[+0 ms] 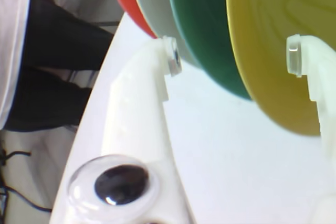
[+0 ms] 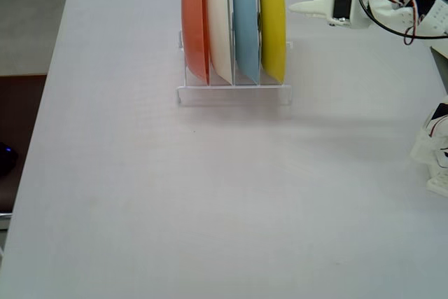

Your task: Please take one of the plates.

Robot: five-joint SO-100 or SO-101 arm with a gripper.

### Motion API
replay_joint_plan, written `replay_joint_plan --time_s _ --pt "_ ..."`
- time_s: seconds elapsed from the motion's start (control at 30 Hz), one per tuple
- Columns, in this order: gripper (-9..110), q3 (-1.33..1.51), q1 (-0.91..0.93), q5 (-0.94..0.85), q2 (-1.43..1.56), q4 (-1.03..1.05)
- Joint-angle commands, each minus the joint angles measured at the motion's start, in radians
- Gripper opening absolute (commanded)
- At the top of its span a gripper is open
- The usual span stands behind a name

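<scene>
The yellow plate (image 2: 273, 22) stands on edge in the rightmost slot of a clear rack (image 2: 234, 94). In the wrist view the plate (image 1: 262, 40) fills the upper right. My white gripper (image 2: 294, 7) reaches in from the right at the height of the plate's upper half, its tip just right of the plate's face. I cannot tell if it touches. In the wrist view the gripper (image 1: 232, 56) is open. Its left fingertip (image 1: 170, 59) and right fingertip (image 1: 294, 53) stand wide apart in front of the plates and hold nothing.
An orange plate (image 2: 196, 26), a cream-white plate (image 2: 219, 26) and a blue plate (image 2: 245, 26) stand left of the yellow one. A white arm base (image 2: 437, 162) sits at the table's right edge. A person's dark legs (image 1: 58, 66) stand beyond the table edge.
</scene>
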Motion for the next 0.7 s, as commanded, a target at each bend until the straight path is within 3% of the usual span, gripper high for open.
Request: replay_joint_plan --time_s 0.0,0.67 --pt "27 -0.104 0.011 -0.011 -0.021 0.002" --pt "26 -0.357 0.012 -0.038 -0.210 0.087"
